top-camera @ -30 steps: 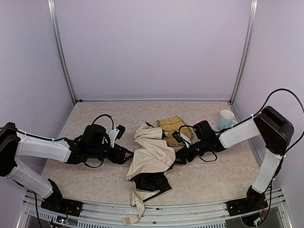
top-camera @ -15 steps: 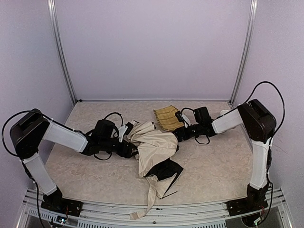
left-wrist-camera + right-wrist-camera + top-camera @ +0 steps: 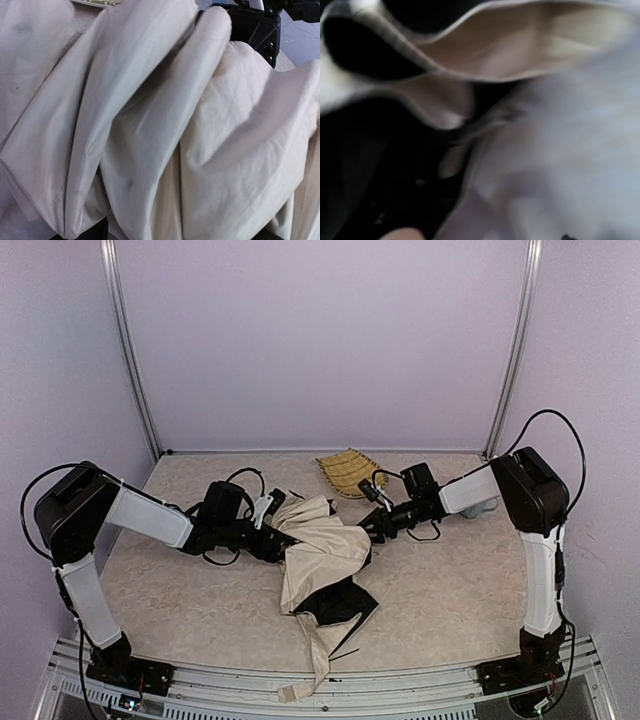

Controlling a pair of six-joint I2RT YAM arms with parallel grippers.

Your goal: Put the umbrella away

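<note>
The umbrella lies crumpled mid-table, its cream fabric bunched, black underside showing toward the front and a tan strap trailing over the near edge. My left gripper is pushed into the fabric from the left. Cream folds fill the left wrist view and hide its fingers. My right gripper presses into the fabric from the right. The right wrist view is a blur of pale cloth and black lining, with no fingers visible.
A woven straw-yellow basket tray lies at the back of the table, just behind the umbrella and the right gripper. The right arm's black wrist body shows beyond the folds. Purple walls enclose the table on three sides.
Both arms have swung inward and toward the back, and the umbrella bundle has shifted back with them. The basket tray has slid back and left.
</note>
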